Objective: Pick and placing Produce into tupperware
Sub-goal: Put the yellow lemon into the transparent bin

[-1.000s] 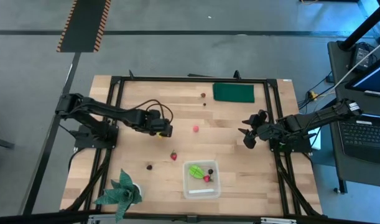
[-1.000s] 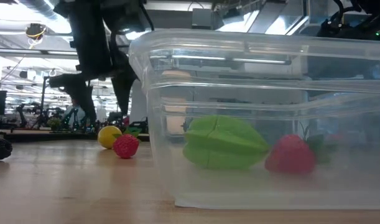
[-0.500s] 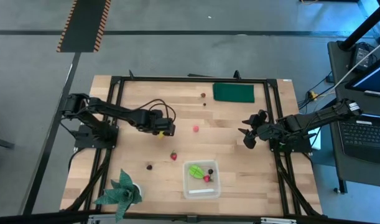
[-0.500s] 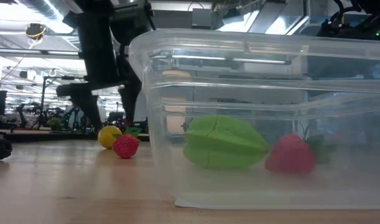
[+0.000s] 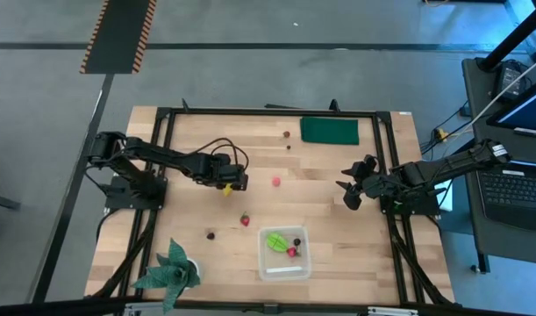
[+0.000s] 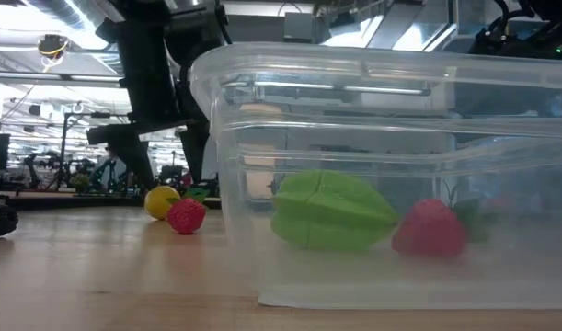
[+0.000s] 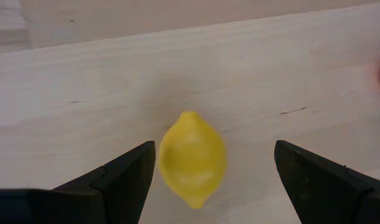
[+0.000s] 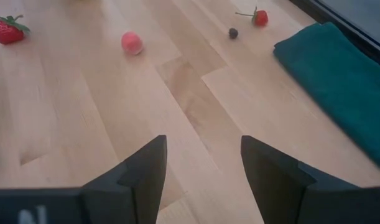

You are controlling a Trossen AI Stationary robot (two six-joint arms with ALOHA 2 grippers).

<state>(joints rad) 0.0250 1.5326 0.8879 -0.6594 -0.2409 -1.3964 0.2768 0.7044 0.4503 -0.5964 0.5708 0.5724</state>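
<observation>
Pick step: left gripper (image 7: 211, 177), jaws wide, straddles the lemon (image 7: 192, 158) on the table's left-centre (right gripper (image 5: 350, 195) idles partly open, far right); next, close, lift, carry to the near tupperware (image 5: 284, 264).

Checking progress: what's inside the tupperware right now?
Inside the tupperware: a light green fruit piece and a red strawberry, side by side on its floor. A dark berry also shows; the clear walls hide little.
</observation>
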